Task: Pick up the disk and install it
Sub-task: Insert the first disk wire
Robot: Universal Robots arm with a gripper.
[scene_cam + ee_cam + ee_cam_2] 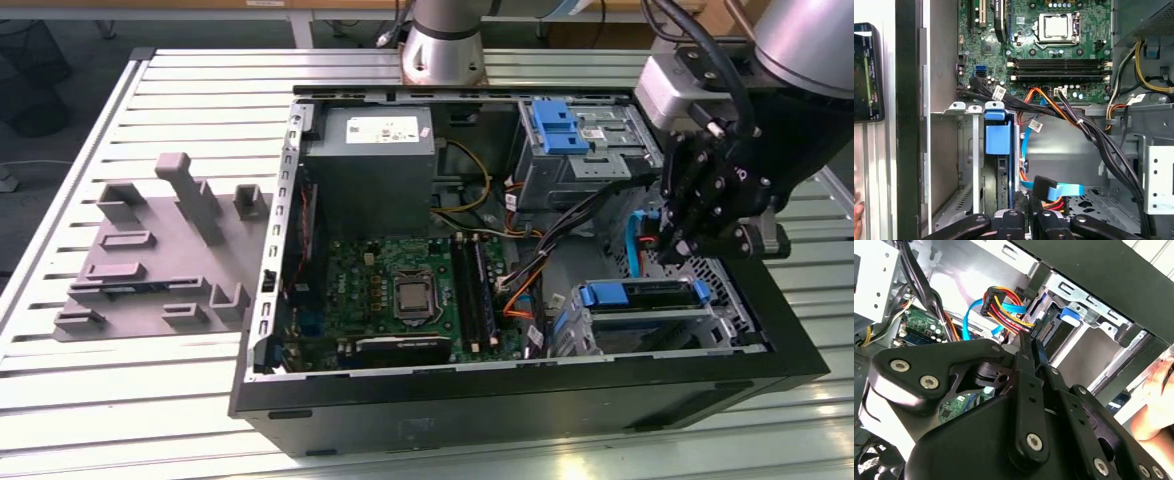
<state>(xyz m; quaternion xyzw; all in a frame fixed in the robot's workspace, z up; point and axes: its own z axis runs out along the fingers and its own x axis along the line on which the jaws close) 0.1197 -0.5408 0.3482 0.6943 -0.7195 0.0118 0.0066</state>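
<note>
The gripper (1033, 342) is down inside the open computer case (534, 405). In the second wrist view its two slim black fingers (1026, 375) lie pressed side by side with no gap showing. Whether they're fully shut or have anything thin pinched between them cannot be told, though. The tips point at a plug of red, yellow and orange wires (1004, 310), with a flat blue ribbon cable (970, 315) looping just beside it.

And there's the disk (641, 294): already seated in the silver sheet-metal bay (574, 332) at the case's near corner on the exterior view's right. It stands on edge with its glossy blue plastic tabs at either end, and the gripper hangs just above it.

Further in, the green motherboard (400, 290) lies flat on the case floor. Beyond it sits the grey power supply box (367, 165), and a second cage with a blue bracket (558, 128) stands next to that.

The black-walled case rests on a white slatted metal table (160, 400). A matte grey fixture plate (147, 255) with upright pegs and blocks sits right beside it on the exterior view's left.

A person's hand (1156, 405) rests just outside the case wall.
</note>
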